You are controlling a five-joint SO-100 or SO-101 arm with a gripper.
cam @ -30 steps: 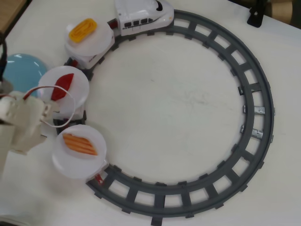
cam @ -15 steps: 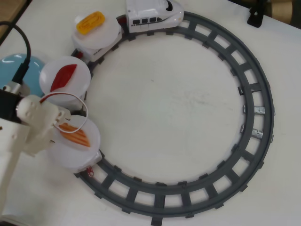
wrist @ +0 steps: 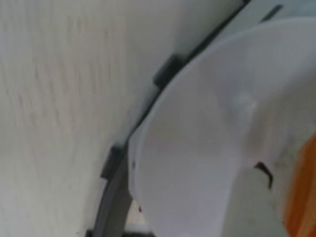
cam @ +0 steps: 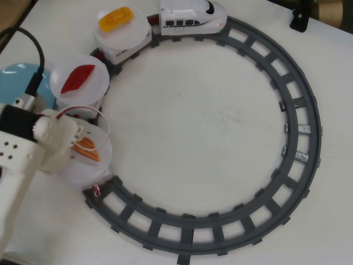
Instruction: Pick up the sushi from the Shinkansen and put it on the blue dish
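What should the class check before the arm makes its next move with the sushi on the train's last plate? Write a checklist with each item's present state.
1. Tool over the sushi: ok, it sits right above the orange piece in the overhead view.
2. Tool closed on the sushi: cannot tell, the arm hides the fingertips.
3. Sushi off its white plate: cannot tell.
4. Blue dish free to receive: cannot tell; the part that shows is bare, the arm and cable cover the rest.
5. Shinkansen on the track: ok.
6. Red piece clear of the tool: ok, on the next plate.
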